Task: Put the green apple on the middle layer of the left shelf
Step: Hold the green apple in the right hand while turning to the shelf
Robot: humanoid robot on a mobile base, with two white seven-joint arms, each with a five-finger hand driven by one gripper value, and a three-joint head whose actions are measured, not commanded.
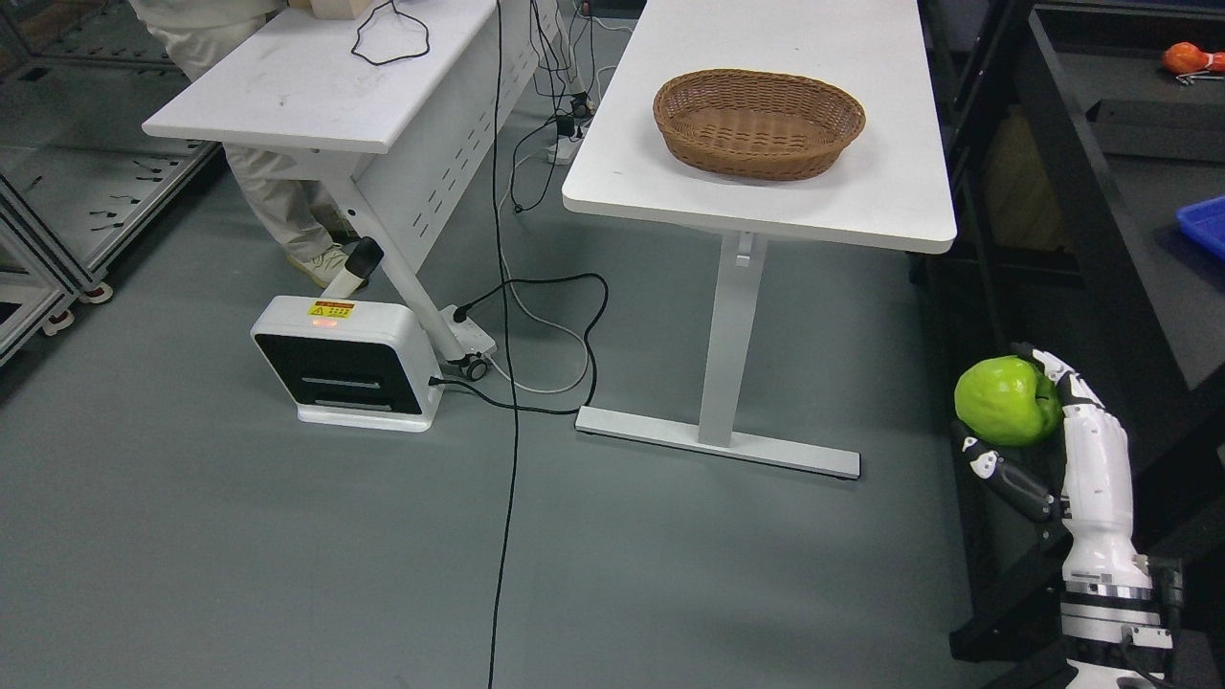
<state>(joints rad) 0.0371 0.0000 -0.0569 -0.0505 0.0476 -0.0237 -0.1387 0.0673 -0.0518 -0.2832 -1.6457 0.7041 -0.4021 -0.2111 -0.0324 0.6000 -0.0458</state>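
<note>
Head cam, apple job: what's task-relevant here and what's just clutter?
Job:
green apple, held in the right hand
dark shelf at right

Lying about:
wicker basket, empty
white table under it
floor unit and black cable
blue bin

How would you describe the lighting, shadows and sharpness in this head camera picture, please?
Head view: even overhead light, with only soft shadows under the white table; the wicker basket and the green apple in the right hand are sharp; the apple's top shows a mild sheen, not glare; the dark shelf at right is underexposed, its detail hard to read.
</note>
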